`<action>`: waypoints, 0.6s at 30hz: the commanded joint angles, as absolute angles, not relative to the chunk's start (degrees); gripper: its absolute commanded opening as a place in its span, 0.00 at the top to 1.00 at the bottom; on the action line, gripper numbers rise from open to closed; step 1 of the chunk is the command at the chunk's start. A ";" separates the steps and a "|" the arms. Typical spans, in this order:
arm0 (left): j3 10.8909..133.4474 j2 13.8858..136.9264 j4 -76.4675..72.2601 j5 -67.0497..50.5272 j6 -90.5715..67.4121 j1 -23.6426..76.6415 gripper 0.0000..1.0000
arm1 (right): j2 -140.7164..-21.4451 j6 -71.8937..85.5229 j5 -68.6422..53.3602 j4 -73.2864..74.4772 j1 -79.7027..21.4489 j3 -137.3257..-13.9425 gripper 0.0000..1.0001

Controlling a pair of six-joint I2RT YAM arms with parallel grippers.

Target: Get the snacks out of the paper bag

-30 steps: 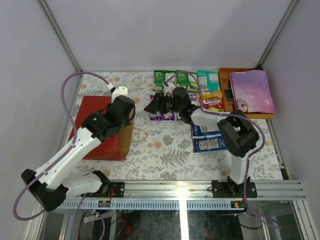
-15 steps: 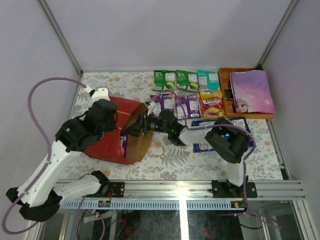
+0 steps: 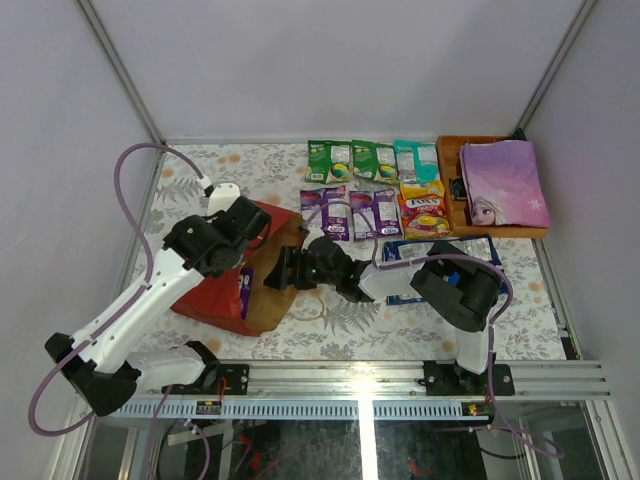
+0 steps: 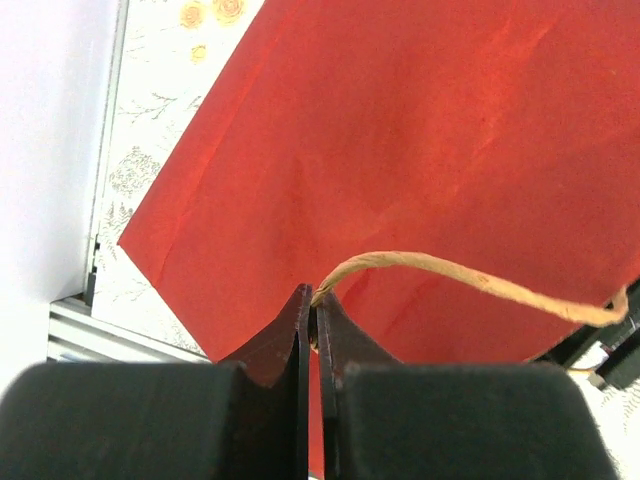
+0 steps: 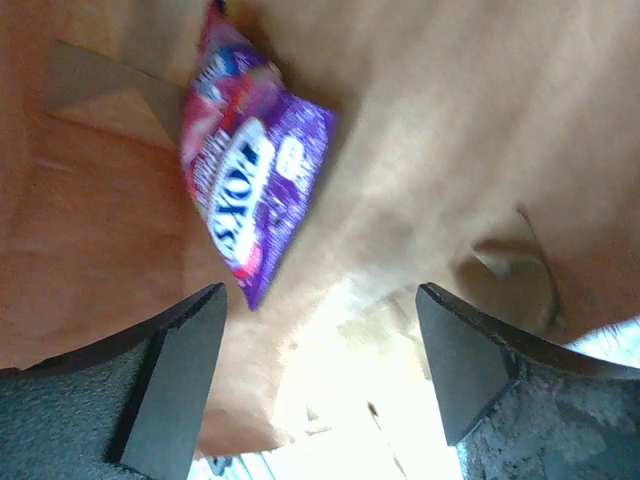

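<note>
Retrieval of one more snack looks like the step in hand. Your right tool (image 5: pixel 320 330) has its jaws wide apart with nothing between them. It points into the mouth of the paper bag (image 3: pixel 205 300), which lies on its side on the desk (image 3: pixel 330 325), mouth turned toward the right arm. A purple packet (image 5: pixel 250 190) rests on the brown kraft lining just ahead of the jaws, touching neither finger. Your left tool (image 4: pixel 312 305) is pinched tight on the twine handle (image 4: pixel 470 278), which seems to keep the mouth gaping.

Next you would likely need to ease the right tool deeper, straddle the packet's near edge and close. The foil is glossy and slick, flat at the rim and pillowy in the middle, so aim for a crimped seam. The bag is thin creased paper, red outside, and may buckle if pushed. Its handle is twisted paper cord.

Toward the back of the desk lie green packets (image 3: pixel 329 158), a teal packet (image 3: pixel 415 158), a purple pair (image 3: pixel 333 213), a yellow-red packet (image 3: pixel 424 205) and the blue bag (image 3: pixel 478 243).
</note>
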State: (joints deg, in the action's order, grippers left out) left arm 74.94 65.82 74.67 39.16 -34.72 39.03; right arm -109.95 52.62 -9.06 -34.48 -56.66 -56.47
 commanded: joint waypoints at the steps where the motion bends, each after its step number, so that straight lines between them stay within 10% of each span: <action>1: 75.79 69.61 78.00 43.42 -37.99 39.33 1.00 | -108.97 55.68 -11.63 -35.94 -56.75 -52.38 0.19; 6: 75.12 72.01 77.81 43.38 -39.77 39.38 1.00 | -114.52 61.99 -17.63 -47.46 -57.09 -52.87 0.35; 18: 73.84 75.60 74.14 42.45 -40.49 39.28 1.00 | -118.33 70.40 -14.02 -52.94 -60.62 -57.33 0.31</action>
